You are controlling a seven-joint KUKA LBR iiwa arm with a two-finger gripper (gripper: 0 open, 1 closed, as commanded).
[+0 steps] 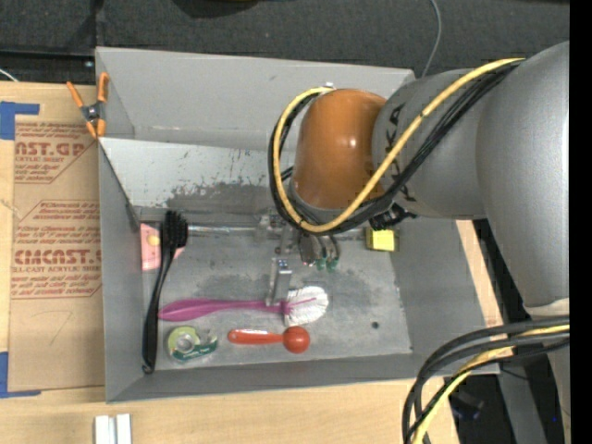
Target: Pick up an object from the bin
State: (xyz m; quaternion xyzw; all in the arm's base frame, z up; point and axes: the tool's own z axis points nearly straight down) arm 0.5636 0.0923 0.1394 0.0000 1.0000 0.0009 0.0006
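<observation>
My gripper [278, 287] hangs low near the middle of the bin, below the arm's orange cover. Its tip is right at the neck of a pink brush [222, 309], whose handle runs left along the floor and whose white bristle head lies just right of the tip. Whether it touches the brush is unclear. A red stick with a ball end [270, 338] lies just in front of the brush. A small yellow block [380, 240] sits to the right, beside the arm.
A long black brush [160, 289] lies along the left wall with a pink thing [149, 248] beside its head. A green tape dispenser [191, 342] sits in the front left corner. The arm covers the bin's right back part.
</observation>
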